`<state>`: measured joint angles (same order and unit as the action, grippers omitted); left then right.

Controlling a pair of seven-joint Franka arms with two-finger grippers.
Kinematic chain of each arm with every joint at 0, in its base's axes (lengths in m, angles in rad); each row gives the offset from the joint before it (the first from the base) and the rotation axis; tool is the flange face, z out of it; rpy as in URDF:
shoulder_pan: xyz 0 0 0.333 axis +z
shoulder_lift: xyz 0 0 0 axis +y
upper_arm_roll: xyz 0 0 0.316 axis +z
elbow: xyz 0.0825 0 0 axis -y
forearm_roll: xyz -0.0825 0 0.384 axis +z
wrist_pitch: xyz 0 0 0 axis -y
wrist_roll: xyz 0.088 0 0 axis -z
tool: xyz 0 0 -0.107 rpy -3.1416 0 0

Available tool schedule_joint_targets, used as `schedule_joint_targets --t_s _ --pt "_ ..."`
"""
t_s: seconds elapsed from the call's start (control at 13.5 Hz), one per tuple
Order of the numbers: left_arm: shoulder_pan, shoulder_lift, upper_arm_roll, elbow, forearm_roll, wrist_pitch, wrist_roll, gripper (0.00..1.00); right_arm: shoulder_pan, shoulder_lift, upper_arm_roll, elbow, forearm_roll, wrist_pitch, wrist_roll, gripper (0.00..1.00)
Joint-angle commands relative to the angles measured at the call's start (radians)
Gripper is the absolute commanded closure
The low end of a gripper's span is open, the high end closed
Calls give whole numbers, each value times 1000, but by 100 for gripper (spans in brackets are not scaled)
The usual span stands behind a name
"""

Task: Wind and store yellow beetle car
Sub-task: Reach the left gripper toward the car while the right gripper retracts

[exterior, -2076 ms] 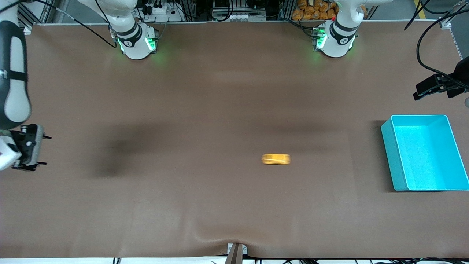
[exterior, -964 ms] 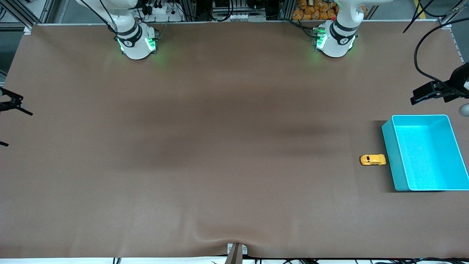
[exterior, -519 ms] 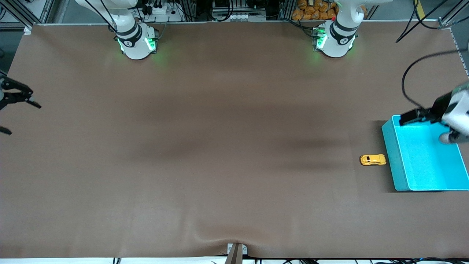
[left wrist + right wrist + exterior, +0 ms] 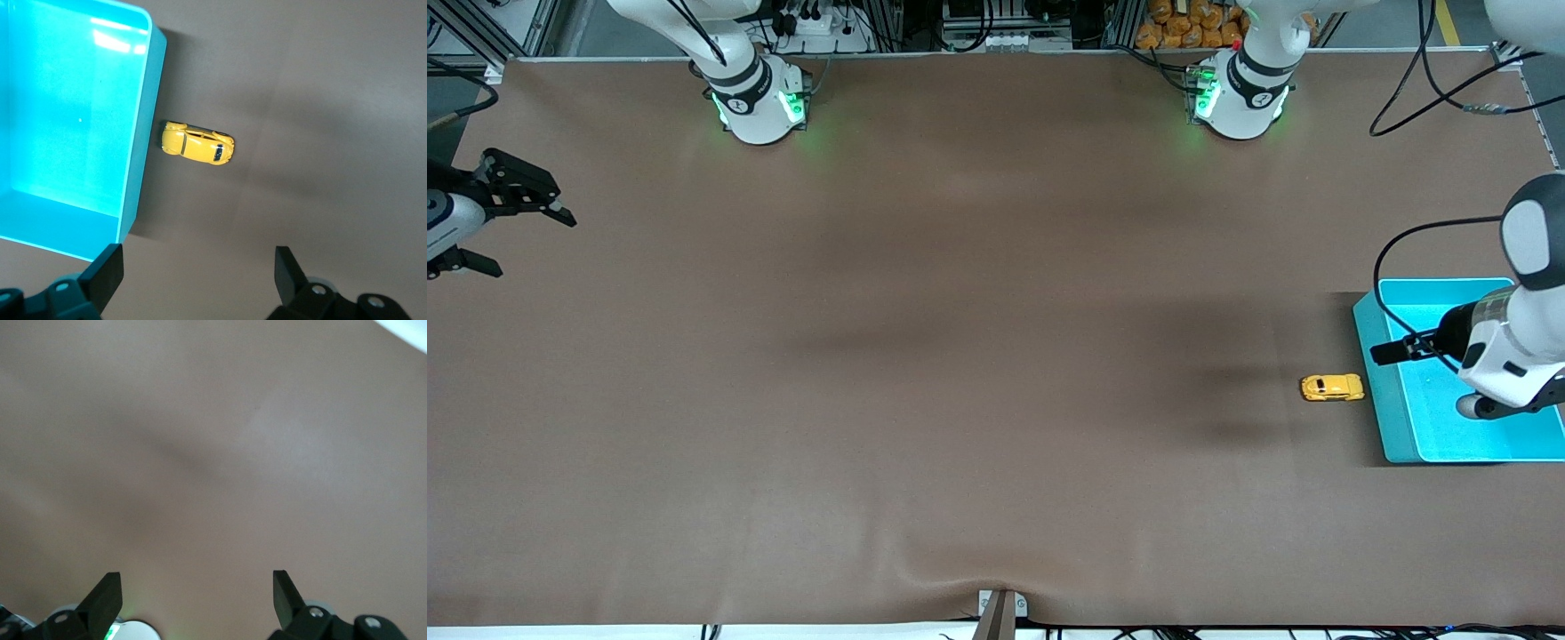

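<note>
Brown table (image 4: pixel 960 356) runs the whole width of the front view. At the right arm's end, the right gripper (image 4: pixel 520 231) hangs over the table's edge, its fingers (image 4: pixel 107 590) spread wide with nothing between them; its wrist view shows mostly bare tabletop below. That arm waits, well apart from the toy.

Toward the left arm's end, the yellow beetle car (image 4: pixel 1332 388) sits upright on its wheels on the table, just beside the outer wall of the turquoise bin (image 4: pixel 1396 444); its nose appears to touch the wall, though I cannot tell for certain.

Over the bin's wall next to the car is the left gripper (image 4: pixel 1392 356), fingers (image 4: pixel 107 267) fully apart and empty. In the left wrist view the car (image 4: pixel 197 144) lies ahead of the fingertips, clear of both.
</note>
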<state>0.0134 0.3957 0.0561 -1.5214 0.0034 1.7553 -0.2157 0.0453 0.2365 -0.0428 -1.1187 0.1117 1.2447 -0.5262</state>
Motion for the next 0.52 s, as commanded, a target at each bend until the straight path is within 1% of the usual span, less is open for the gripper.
schedule_joint_targets --t_s 0.0,0.15,0.3,0.37,0.44 --pt "7 -6 -2 -60 12 56 -123 0 5 -28 -5 -16 0 -37 80 0" --pt "17 -41 -2 -150 13 122 -206 0 5 -51 -5 -38 -12 -41 81 0" --pt "19 -98 -2 -285 13 231 -264 0 4 -89 -6 -84 -23 -37 89 0" --pt "19 -107 -2 -339 13 283 -327 0 4 -109 -6 -108 -24 -34 110 0" --pt "19 -107 -2 -368 13 321 -393 0 4 -126 -6 -136 -24 -33 148 0"
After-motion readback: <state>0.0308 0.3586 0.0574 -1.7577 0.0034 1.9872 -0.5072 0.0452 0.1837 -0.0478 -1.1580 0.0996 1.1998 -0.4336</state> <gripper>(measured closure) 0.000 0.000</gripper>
